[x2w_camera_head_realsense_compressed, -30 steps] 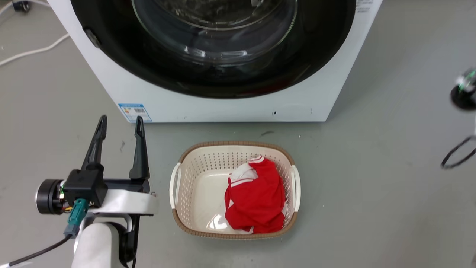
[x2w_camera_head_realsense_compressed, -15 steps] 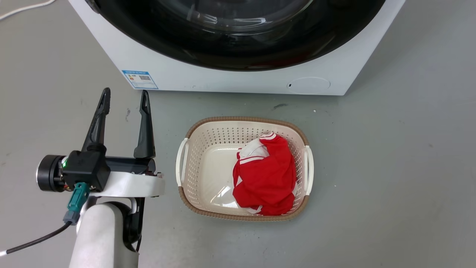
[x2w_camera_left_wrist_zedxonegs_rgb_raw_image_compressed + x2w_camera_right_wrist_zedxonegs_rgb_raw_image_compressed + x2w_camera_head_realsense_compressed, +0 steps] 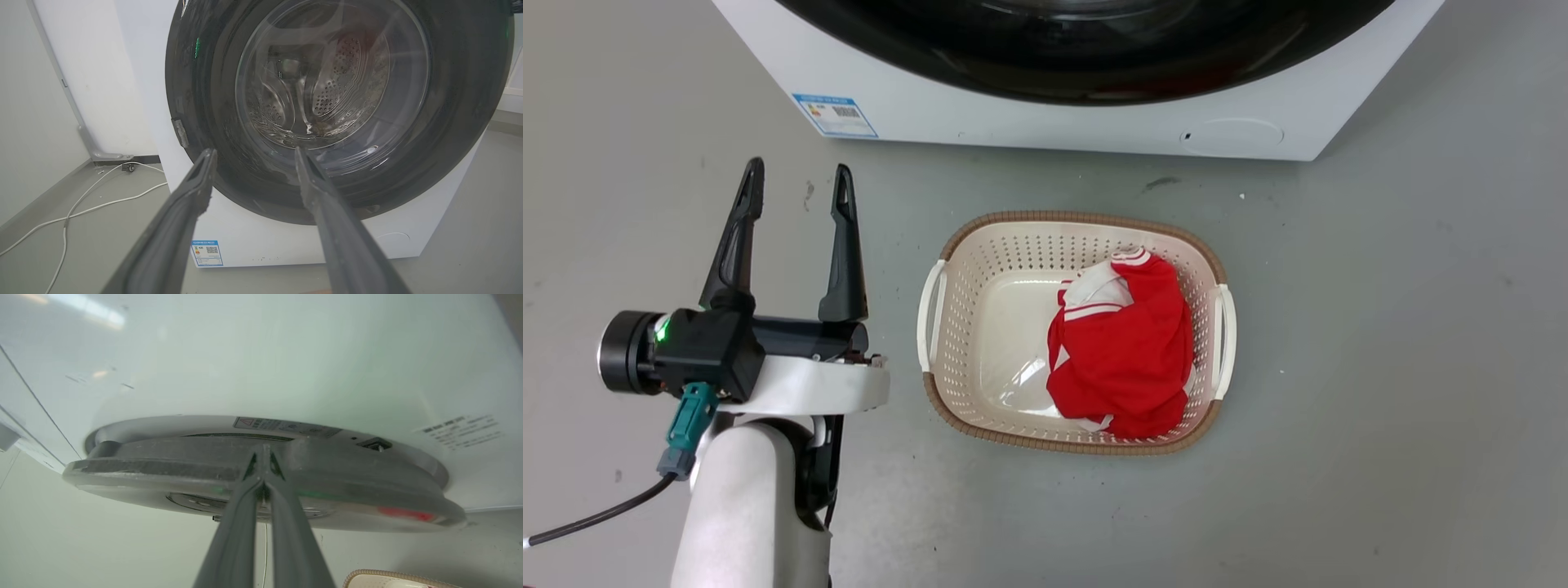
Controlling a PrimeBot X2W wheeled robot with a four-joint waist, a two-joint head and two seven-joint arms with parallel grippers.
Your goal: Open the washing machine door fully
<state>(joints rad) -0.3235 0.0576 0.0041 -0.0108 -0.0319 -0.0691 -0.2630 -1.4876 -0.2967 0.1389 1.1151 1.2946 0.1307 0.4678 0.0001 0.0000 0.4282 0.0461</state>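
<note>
The washing machine door (image 3: 204,102) has a glossy black rim around clear bulging glass, with the steel drum showing behind it. Its lower rim (image 3: 1094,73) runs along the top of the head view. My left gripper (image 3: 798,171) hovers open over the floor, left of the basket, fingers pointing at the machine; in the left wrist view the left gripper (image 3: 255,152) holds nothing. From the side, the door's rim (image 3: 163,467) stands a little off the white front. My right gripper (image 3: 264,448) is shut, its tips at that rim's edge.
A cream laundry basket (image 3: 1086,220) with a red and white garment (image 3: 1123,343) sits on the grey floor in front of the machine. A round white service flap (image 3: 1232,132) is at the machine's lower right. White cables (image 3: 81,204) trail on the floor by the wall.
The whole head picture has shifted: the machine has slid up out of frame and the basket sits higher and further right, so the camera moved. My left gripper stays open.
</note>
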